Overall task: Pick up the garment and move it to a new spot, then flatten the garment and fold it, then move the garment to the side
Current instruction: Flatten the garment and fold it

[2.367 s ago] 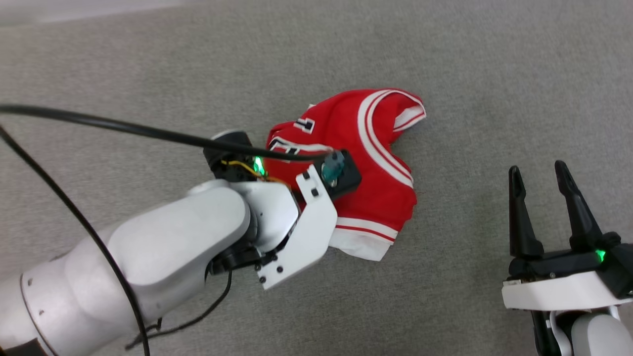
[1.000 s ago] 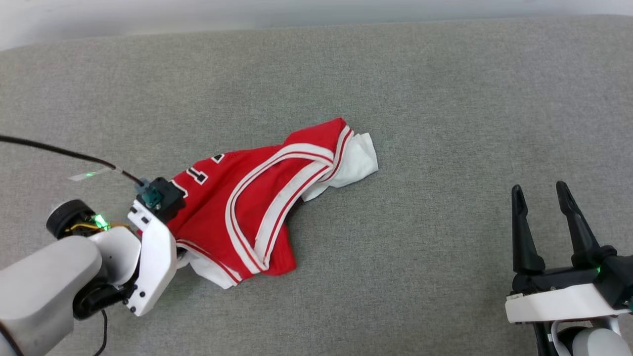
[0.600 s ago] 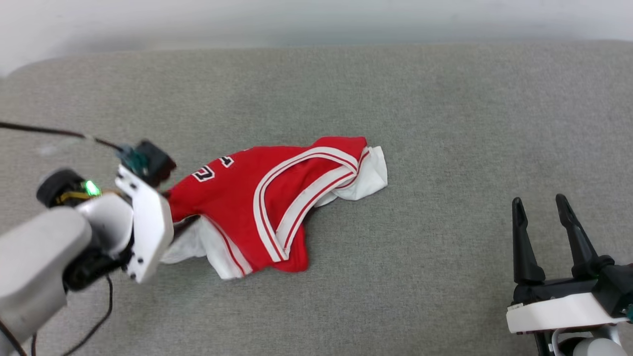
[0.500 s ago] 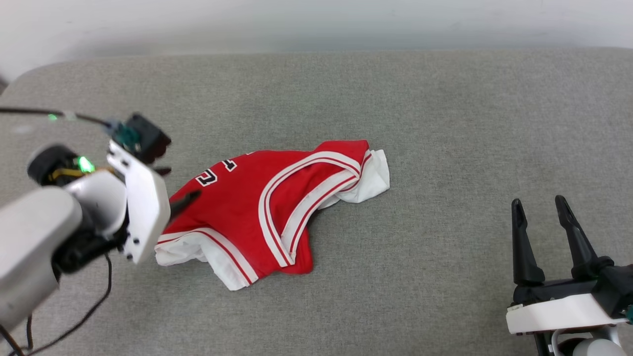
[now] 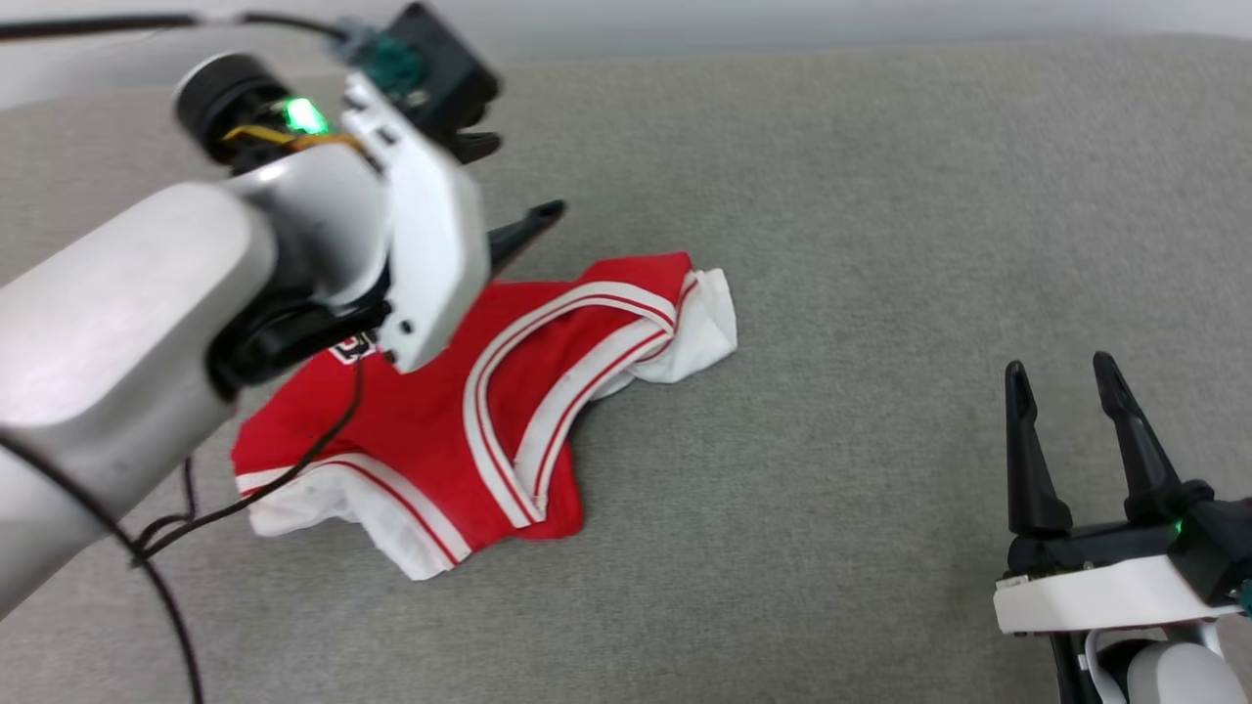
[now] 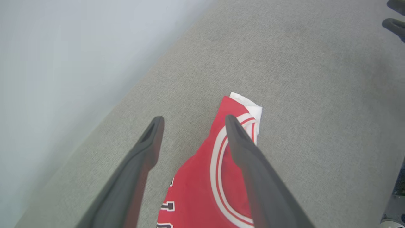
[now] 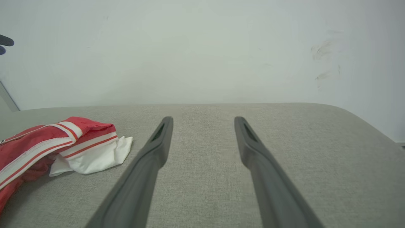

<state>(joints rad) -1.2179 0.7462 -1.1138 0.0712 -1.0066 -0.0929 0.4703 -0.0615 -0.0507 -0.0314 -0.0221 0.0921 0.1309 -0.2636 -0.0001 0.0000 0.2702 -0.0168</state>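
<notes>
The garment (image 5: 430, 440) is a red shirt with white sleeves and striped trim, lying crumpled left of centre on the grey padded surface (image 5: 831, 293). Part of its black lettering shows in the left wrist view, where the garment (image 6: 202, 177) lies below and between the fingers. My left gripper (image 5: 518, 181) hangs open above the garment's far left part, holding nothing, and its gap (image 6: 193, 119) is empty. My right gripper (image 5: 1056, 370) stands open at the lower right, well clear of the cloth. From the right wrist, the garment (image 7: 47, 139) lies to the left of that gripper (image 7: 203, 119).
A pale wall (image 7: 190, 47) rises behind the surface's rounded far edge. A black cable (image 5: 166, 528) hangs from my left arm over the garment's near left corner. Bare grey fabric stretches between the garment and my right gripper.
My left gripper has lifted up above the garment. The garment has settled crumpled on the surface. The head camera has shifted; the right arm is still.
</notes>
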